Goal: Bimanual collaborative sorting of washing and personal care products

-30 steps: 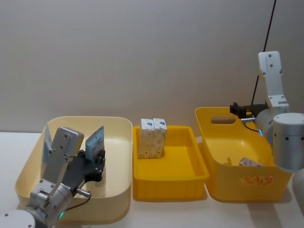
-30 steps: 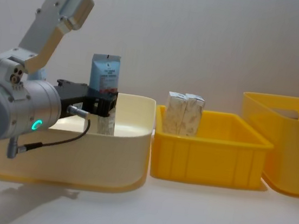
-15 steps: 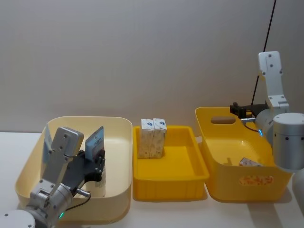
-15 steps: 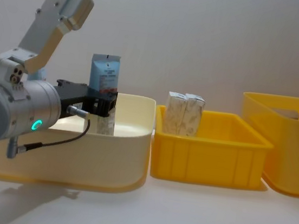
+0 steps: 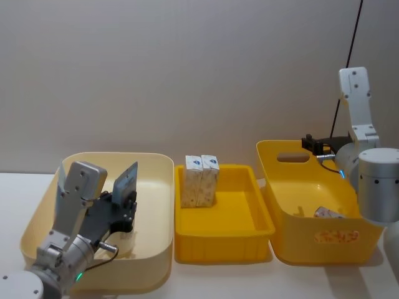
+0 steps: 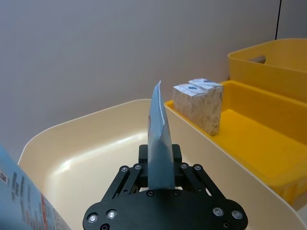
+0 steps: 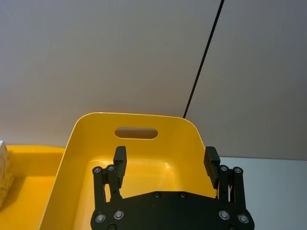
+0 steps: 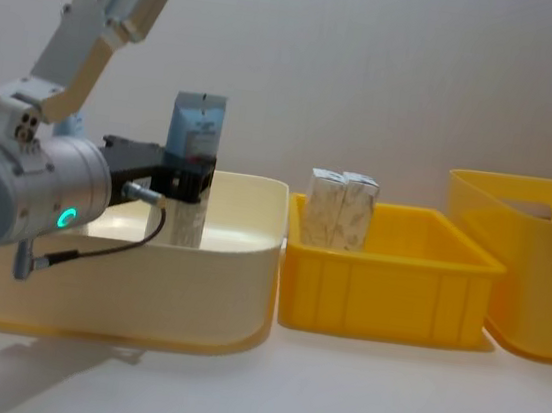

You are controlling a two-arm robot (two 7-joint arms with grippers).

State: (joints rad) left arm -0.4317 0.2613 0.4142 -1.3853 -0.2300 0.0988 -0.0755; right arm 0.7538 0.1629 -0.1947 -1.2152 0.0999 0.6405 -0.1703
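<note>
Since one second earlier, the left end effector [image 5: 124,208] has raised the squeeze tube [image 5: 126,179] slightly inside the cream tub [image 5: 156,163].

Left wrist view: the jaws are clamped on the tube mid-body, crimped end up. The cartons [image 6: 199,103] stand to the right of it.

Right wrist view: the right end effector [image 7: 165,160] is spread apart above the yellow bin [image 7: 76,143].

Chest view: the tube rises above the clamp. It is probably light, soft-walled and slippery, so hold it across the flat faces.

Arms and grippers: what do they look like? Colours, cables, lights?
Both arms, left arm and right arm, are silver-grey with rounded cylindrical joints and flat pale links. The left shows a teal light and a black cable. Left gripper and right gripper are black, with silver screws.
</note>
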